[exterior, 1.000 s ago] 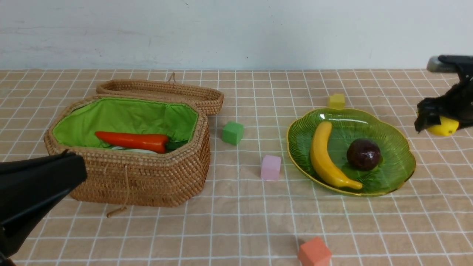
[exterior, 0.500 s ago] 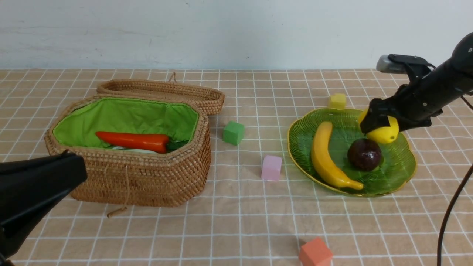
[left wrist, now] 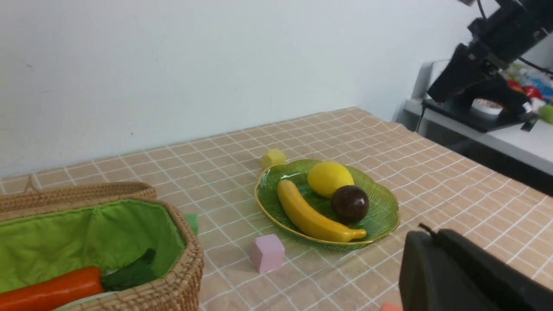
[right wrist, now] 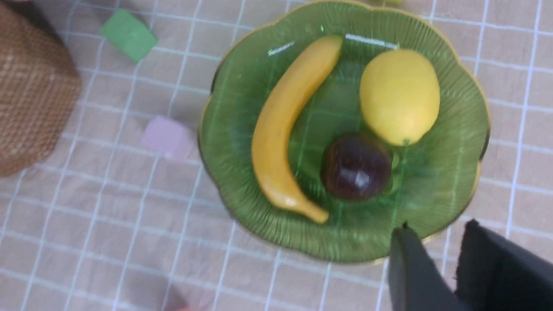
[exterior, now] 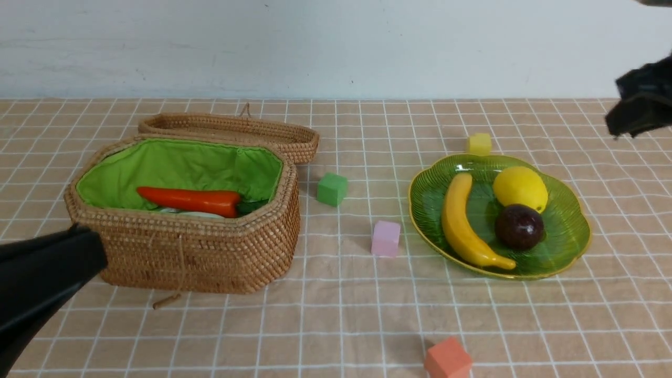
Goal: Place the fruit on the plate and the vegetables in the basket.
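The green glass plate (exterior: 569, 233) stands at the right and holds the yellow banana (exterior: 459, 220), the yellow lemon (exterior: 520, 188) and the dark round fruit (exterior: 518, 227). My right gripper (exterior: 638, 113) hangs high and to the right of the plate; in its wrist view (right wrist: 438, 229) a narrow gap shows between its fingers, with nothing in it. The open wicker basket (exterior: 210, 257) at the left holds the red pepper (exterior: 189, 200), which lies on something pale with dark green leaves beside it. My left gripper (exterior: 79, 247) is shut and empty, near the basket's front left corner.
The basket's woven lid (exterior: 231, 131) leans behind it. Foam cubes lie about: green (exterior: 331, 189) and pink (exterior: 385, 238) between basket and plate, yellow (exterior: 479, 143) behind the plate, orange (exterior: 447, 359) at the table's front edge.
My right gripper carried the lemon over the plate, let it go there, and pulled up and away to the right. My left gripper barely moved.
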